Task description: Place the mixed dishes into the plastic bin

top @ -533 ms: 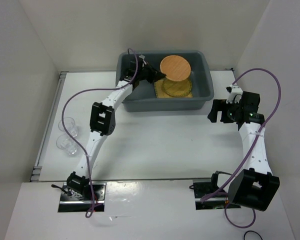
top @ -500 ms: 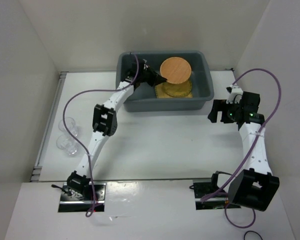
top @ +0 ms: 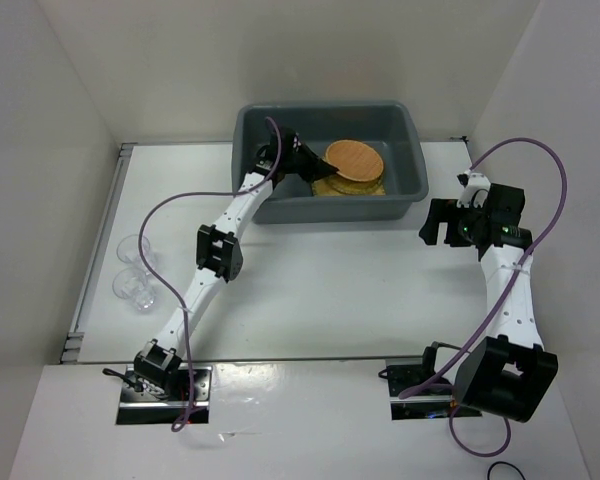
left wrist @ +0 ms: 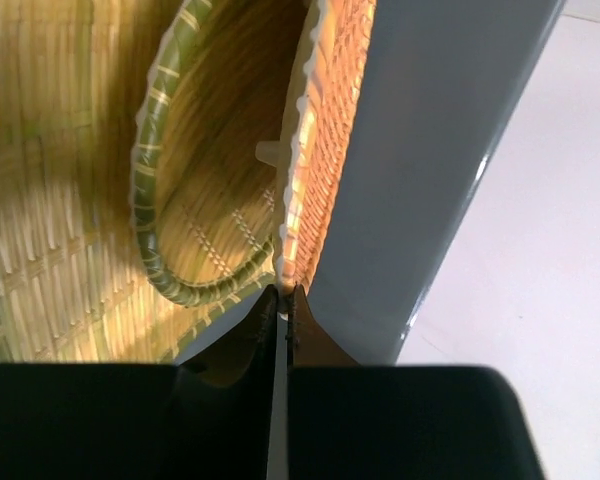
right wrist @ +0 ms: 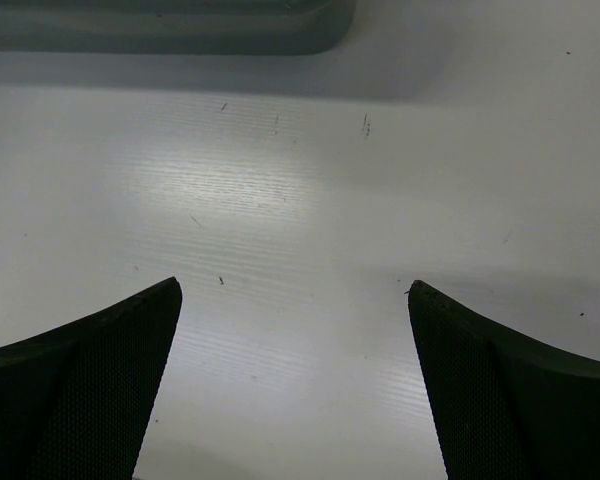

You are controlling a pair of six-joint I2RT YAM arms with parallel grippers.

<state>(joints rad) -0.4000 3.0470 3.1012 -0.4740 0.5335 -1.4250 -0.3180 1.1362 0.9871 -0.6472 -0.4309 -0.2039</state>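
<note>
The dark grey plastic bin [top: 405,185] stands at the back of the table. My left gripper [top: 302,160] reaches inside it and is shut on the edge of the round orange-brown disc [top: 355,160], which is held tilted over the yellow mats [top: 342,187]. In the left wrist view the jaws [left wrist: 283,292] pinch the disc [left wrist: 340,120], seen edge-on next to the bin wall [left wrist: 430,180]. The round woven mat [left wrist: 205,190] lies on the square bamboo mat [left wrist: 40,200]. Two clear glass cups [top: 137,250] [top: 132,287] stand at the table's left. My right gripper [top: 435,222] is open and empty.
The right wrist view shows bare white table between my open fingers [right wrist: 292,290] and the bin's lower edge [right wrist: 180,30] at the top. A metal rail [top: 100,250] runs along the table's left edge beside the cups.
</note>
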